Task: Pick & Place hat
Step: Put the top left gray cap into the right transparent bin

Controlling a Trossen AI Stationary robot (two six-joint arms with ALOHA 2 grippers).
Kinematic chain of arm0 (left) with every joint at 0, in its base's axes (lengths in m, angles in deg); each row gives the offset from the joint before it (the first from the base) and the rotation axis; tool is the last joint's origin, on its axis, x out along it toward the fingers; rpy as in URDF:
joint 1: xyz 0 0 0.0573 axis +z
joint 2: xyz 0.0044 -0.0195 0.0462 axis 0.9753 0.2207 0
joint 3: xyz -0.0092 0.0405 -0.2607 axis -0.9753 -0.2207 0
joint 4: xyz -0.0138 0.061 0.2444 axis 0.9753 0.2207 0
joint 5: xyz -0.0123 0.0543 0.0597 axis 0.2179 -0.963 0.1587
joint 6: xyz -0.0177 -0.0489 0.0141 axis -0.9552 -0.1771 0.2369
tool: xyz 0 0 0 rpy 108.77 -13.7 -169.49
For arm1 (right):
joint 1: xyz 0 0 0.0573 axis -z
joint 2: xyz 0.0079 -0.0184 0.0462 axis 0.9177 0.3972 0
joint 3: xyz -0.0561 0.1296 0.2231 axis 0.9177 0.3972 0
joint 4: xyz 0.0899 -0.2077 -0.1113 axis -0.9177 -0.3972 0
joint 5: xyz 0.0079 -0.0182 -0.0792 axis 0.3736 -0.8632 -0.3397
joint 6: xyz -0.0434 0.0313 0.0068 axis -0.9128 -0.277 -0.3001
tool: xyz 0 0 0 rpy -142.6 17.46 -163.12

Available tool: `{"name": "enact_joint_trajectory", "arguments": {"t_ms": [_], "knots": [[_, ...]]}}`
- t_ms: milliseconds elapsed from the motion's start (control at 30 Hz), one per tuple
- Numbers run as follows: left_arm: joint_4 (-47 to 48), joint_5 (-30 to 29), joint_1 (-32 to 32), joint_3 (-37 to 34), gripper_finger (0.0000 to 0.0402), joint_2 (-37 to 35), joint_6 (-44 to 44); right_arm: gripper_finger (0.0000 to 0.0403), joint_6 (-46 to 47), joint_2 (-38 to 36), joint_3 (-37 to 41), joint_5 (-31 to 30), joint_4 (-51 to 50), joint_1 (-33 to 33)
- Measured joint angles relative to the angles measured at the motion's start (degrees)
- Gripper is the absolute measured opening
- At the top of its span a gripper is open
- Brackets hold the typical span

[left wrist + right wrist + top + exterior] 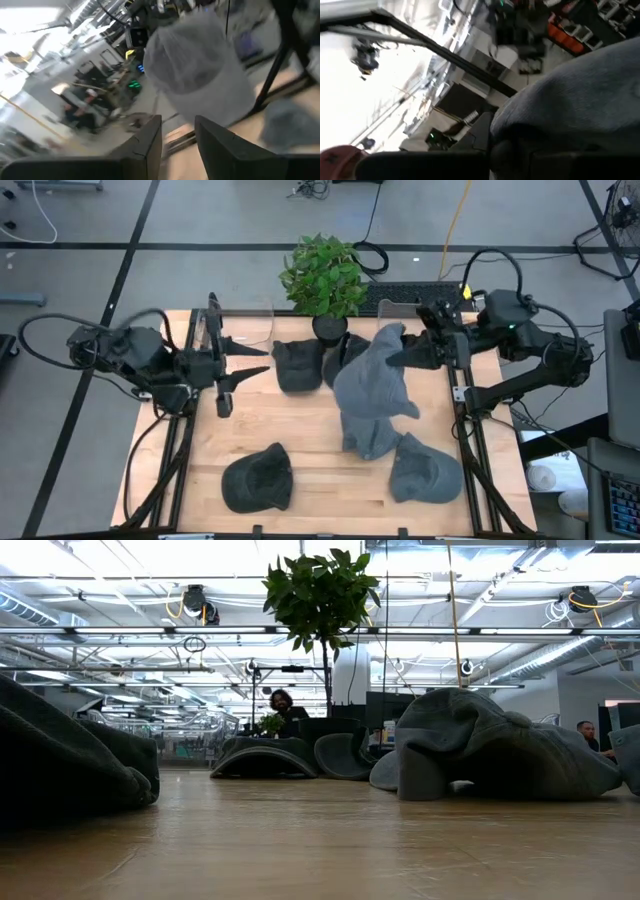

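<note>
A pale wooden tabletop (300,430) carries several grey fabric caps. The right gripper (408,356), at the table's far right, is clamped on a light grey fabric cap (372,385) held raised above the boards, over another grey cap (372,438). The left gripper (250,363) hovers at the far left with its fingers apart. A leafy green potted plant (324,277) stands at the far edge. Beyond, a bright workshop with ceiling pipes and a seated person (284,708)
</note>
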Motion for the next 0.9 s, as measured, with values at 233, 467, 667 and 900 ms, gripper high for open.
{"name": "enact_joint_trajectory", "arguments": {"t_ms": [233,467,667,900], "knots": [[-5.4,2.6,0.2,0.0,0.0126,-0.7,-23.8,0.0024,-6.8,-0.1,0.0,3.3,-5.9,0.0],[-6.7,5.3,0.1,0.0,0.0127,-1.5,-43.5,0.0024,-15.2,-0.2,-0.1,3.6,-9.1,0.0],[-7.4,8.5,0.2,0.0,0.0127,-1.7,-55.1,0.0024,-26.4,0.2,-5.9,-4.0,-22.5,0.0],[-7.5,7.2,0.2,0.0,0.0127,-2.0,-60.0,0.0024,-37.7,0.7,-12.5,-17.1,-32.7,0.0]]}}
